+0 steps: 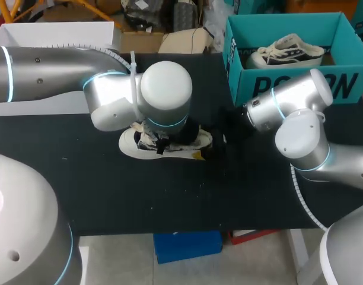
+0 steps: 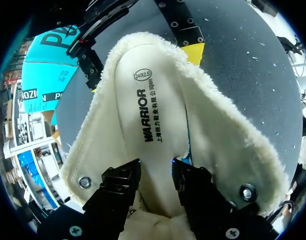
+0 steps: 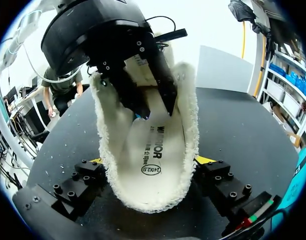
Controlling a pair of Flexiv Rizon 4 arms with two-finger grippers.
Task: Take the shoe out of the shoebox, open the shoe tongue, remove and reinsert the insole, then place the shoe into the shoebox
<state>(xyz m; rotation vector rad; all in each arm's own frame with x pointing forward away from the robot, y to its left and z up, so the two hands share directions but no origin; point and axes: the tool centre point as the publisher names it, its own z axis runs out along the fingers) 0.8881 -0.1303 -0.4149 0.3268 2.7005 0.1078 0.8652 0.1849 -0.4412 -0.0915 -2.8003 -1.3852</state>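
Note:
A white shoe (image 1: 131, 146) with fleecy lining lies on its sole mid-table, under my left wrist. In the left wrist view its throat is spread wide and the white printed insole (image 2: 143, 105) lies flat inside. My left gripper (image 2: 155, 175) reaches down into the throat. Its black fingers (image 2: 120, 182) stand partly apart, with the insole running between and under them, not pinched. My right gripper (image 3: 152, 161) stands wide around the shoe's (image 3: 143, 150) heel end, with a yellow-tipped finger pressed against each side. The teal shoebox (image 1: 288, 89) stands at the back right.
A second shoe (image 1: 285, 52) lies inside the teal shoebox. A white open box (image 1: 51, 35) sits at the back left behind my left arm. The black tabletop (image 1: 169, 196) stretches in front of the shoe.

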